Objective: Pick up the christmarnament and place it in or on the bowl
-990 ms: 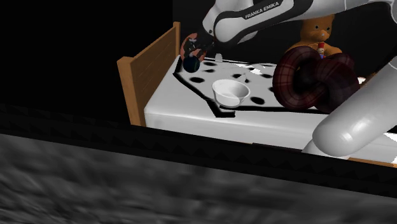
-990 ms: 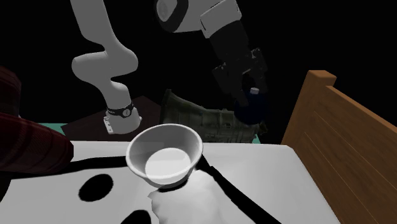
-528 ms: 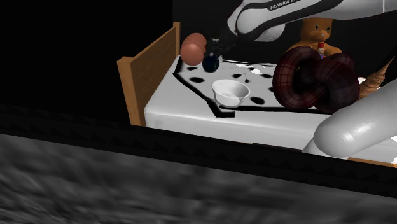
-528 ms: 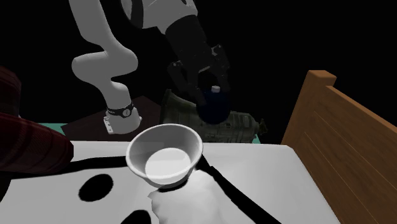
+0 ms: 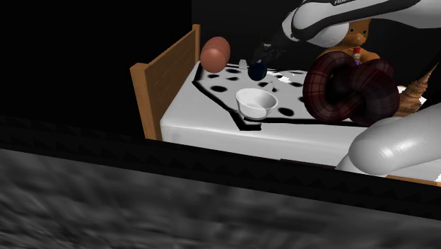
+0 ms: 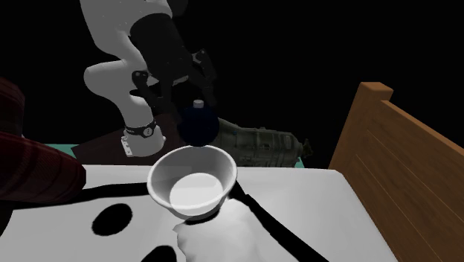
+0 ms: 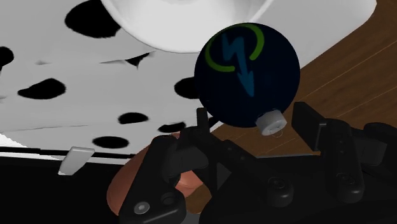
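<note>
Wrist view, fingers (image 7: 306,127) clamped on navy ornament (image 7: 247,73), green-ringed lightning emblem, near white bowl (image 7: 184,25).

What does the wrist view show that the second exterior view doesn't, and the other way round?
Wrist view: a green ring and blue lightning bolt on the dark ornament, plus a pinkish-brown rounded thing under the gripper. Second exterior view: the white arm, a grey metallic object, and the ornament hanging in the air near the bowl. Both: the ornament clasped between black fingers, the white bowl, the spotted cover and brown wooden bed end.
</note>
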{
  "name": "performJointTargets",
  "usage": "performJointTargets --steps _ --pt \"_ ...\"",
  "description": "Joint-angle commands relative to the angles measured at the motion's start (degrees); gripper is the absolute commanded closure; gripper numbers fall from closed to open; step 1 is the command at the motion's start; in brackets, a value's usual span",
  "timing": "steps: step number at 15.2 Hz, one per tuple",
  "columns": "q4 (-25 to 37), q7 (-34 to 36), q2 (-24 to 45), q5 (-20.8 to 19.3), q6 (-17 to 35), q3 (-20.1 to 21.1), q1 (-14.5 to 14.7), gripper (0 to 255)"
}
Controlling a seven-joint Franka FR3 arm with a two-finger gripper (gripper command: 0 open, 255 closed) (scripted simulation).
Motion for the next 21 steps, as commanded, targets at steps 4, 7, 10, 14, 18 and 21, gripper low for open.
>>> performJointTargets --steps 4,7,10,14,18,21 --pt "-2.8 -2.7 -1.4 0.6 1.2 -2.1 0.2 255" --pt "-4.5 -3.5 -0.5 1.3 3.8 -2.5 0.7 255" --pt "-6.1 -4.4 0.5 2.0 6.4 -2.9 1.4 255" --pt "-8.1 -5.7 2.2 3.3 10.0 -3.7 2.6 255" --pt "-10.1 -7.8 4.6 5.2 14.6 -5.1 4.6 255" --pt "-10.1 -7.7 4.6 5.2 14.6 -5.1 4.6 255"
